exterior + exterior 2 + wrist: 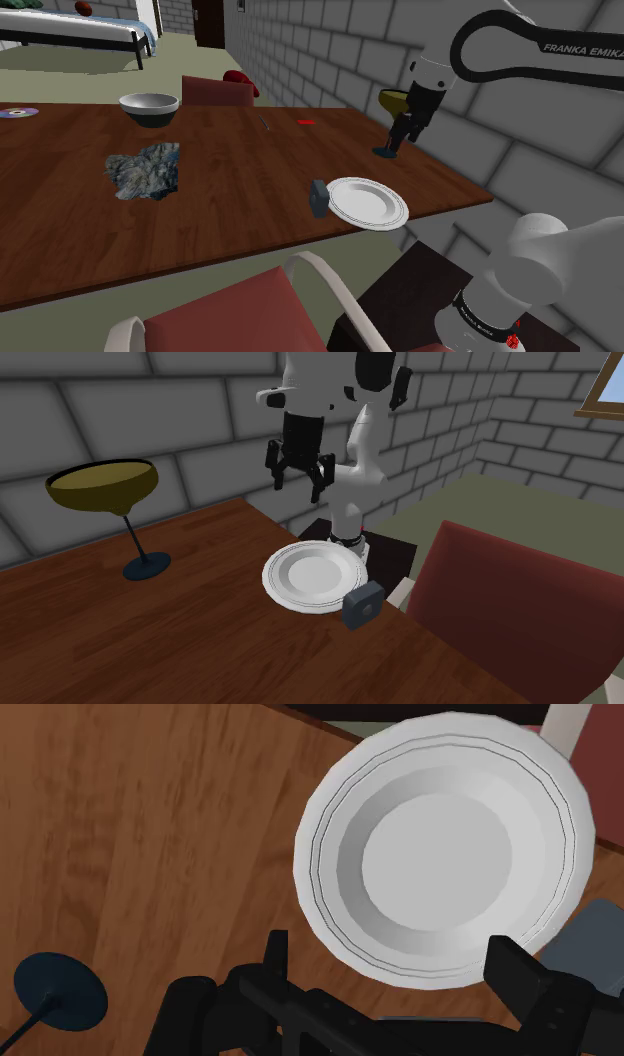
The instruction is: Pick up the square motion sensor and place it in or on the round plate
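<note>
1. Shoulder view first: you see the hand (pixel 403 138) hanging in the air over the bench (pixel 230 150), at the end near the grey block wall (pixel 330 50). From this camera it stands in front of a stemmed glass (pixel 394 101) with an olive bowl and a dark blue foot.
2. The hand is released. In the second exterior view its black fingers (pixel 278 474) stand apart with only air between them, and the hand (pixel 299 482) hovers above the far rim of the plate (pixel 276 578).
3. The motion sensor (pixel 362 606) lies on the bench, just beside the plate's rim, on the side toward the red chair (pixel 510 602) and close to the bench's edge. It is a small grey-blue square block with a round eye; whether it touches the rim, you cannot tell.
4. In the shoulder view the motion sensor (pixel 319 198) sits at the left rim of the white plate (pixel 396 214).
5. In the wrist view the plate (pixel 322 854) lies beyond the open hand (pixel 392 960), and the motion sensor (pixel 600 929) shows as a grey-blue corner just past one finger.
6. Farther along the bench stand a grey bowl (pixel 149 106) and a grey crumpled lump (pixel 145 170), both well apart from the plate.
</note>
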Tool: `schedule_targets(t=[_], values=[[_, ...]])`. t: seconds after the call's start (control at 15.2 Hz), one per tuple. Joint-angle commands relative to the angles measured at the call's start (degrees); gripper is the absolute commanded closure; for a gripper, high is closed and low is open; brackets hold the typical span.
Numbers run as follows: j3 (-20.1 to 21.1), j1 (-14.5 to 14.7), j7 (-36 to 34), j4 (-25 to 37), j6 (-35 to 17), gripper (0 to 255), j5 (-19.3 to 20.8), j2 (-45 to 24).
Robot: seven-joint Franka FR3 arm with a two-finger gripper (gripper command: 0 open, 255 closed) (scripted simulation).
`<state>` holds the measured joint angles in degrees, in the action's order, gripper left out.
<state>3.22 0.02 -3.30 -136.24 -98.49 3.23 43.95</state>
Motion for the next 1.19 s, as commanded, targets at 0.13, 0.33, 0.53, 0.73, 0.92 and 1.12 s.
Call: schedule_targets(t=[0.13,0.33,0.53,0.73,0.92,1.12], values=[[1.0,1.1,-0.3,0.6,-1.8,0,-1.2,-3.2],[2.6,2.7,-0.6,1.9,-4.4,0,-2.9,-8.1],[4.2,4.2,-0.9,3.5,-6.8,0,-4.4,-13.2],[5.8,5.7,-1.1,5.6,-8.9,0,-5.7,-18.3],[7.4,7.0,-1.3,8.1,-10.7,0,-6.8,-23.6],[9.1,8.3,-1.5,11.0,-12.3,0,-7.7,-28.9]])
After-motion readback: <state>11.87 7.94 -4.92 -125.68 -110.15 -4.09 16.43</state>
